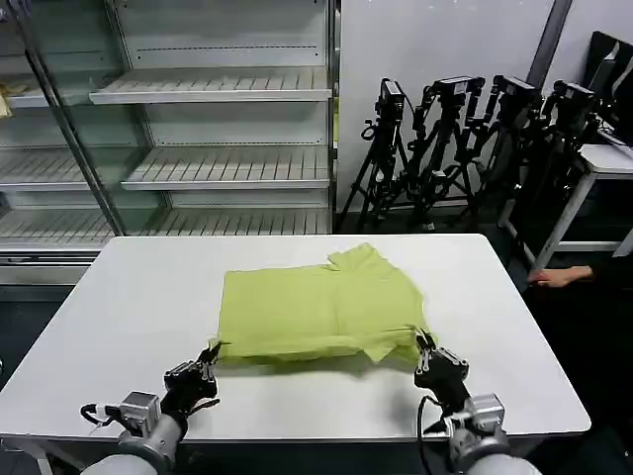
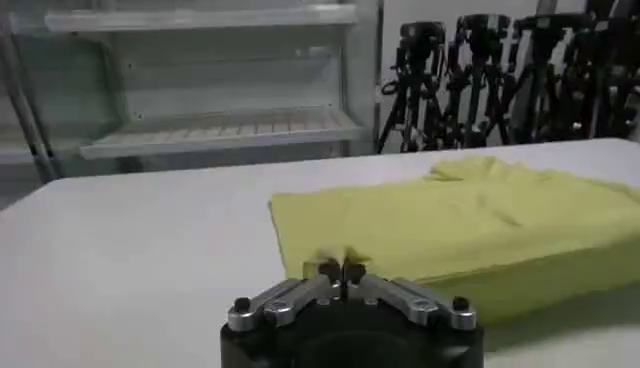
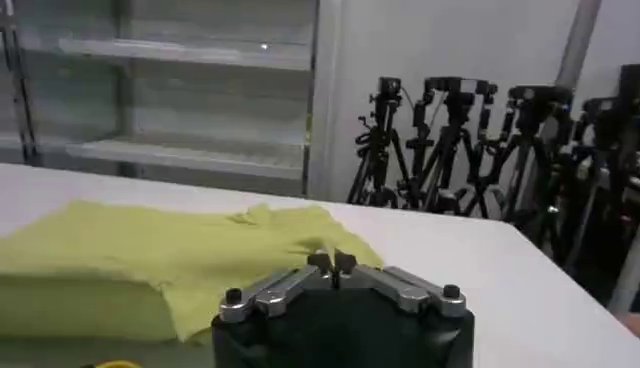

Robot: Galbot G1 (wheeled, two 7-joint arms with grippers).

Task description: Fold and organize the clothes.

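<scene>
The clothes are one lime yellow-green T-shirt [image 1: 321, 309] lying partly folded in the middle of the white table [image 1: 129, 317], plain side up. Its near edge is raised a little off the tabletop, with a shadow under it. My left gripper [image 1: 211, 353] is shut on the shirt's near left corner, and the left wrist view shows the shirt [image 2: 470, 225] pinched in the left gripper [image 2: 341, 268]. My right gripper [image 1: 425, 343] is shut on the near right corner, where the shirt [image 3: 150, 250] meets the right gripper [image 3: 333, 262] in the right wrist view.
Glass-fronted shelves [image 1: 213, 129] stand behind the table. A row of camera tripods [image 1: 465, 148] stands at the back right, beside another white table [image 1: 603, 158]. Bare tabletop lies to the left, right and front of the shirt.
</scene>
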